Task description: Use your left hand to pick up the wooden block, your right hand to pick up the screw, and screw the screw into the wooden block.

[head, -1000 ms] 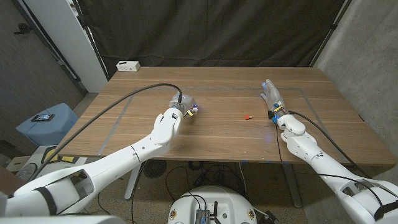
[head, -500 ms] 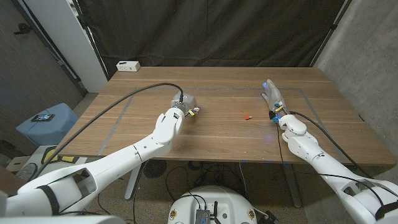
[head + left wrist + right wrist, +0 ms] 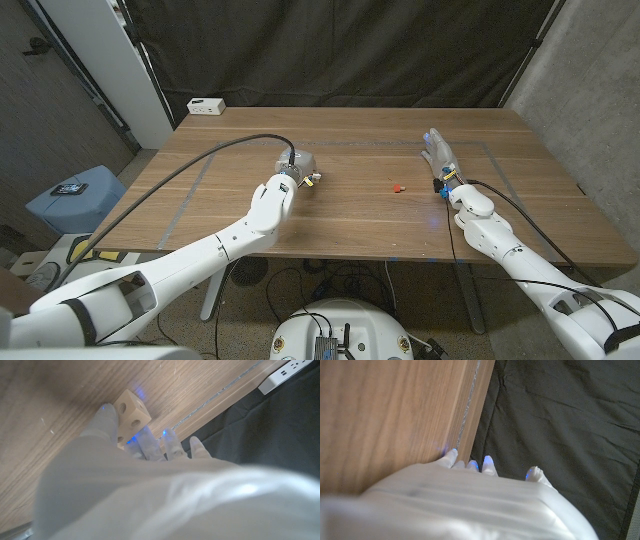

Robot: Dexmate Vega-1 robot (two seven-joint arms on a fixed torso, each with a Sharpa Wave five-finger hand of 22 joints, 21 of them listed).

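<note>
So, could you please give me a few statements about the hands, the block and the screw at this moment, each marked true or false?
1. The left hand has its fingers around the wooden block. True.
2. The right hand holds the screw. False: the red screw lies on the table, apart from that hand.
3. The wooden block has round holes in its faces. True, as the left wrist view shows.
4. The screw is already in the block. False: the two are well apart.
5. A white power strip lies at the table's far left corner. True.
</note>
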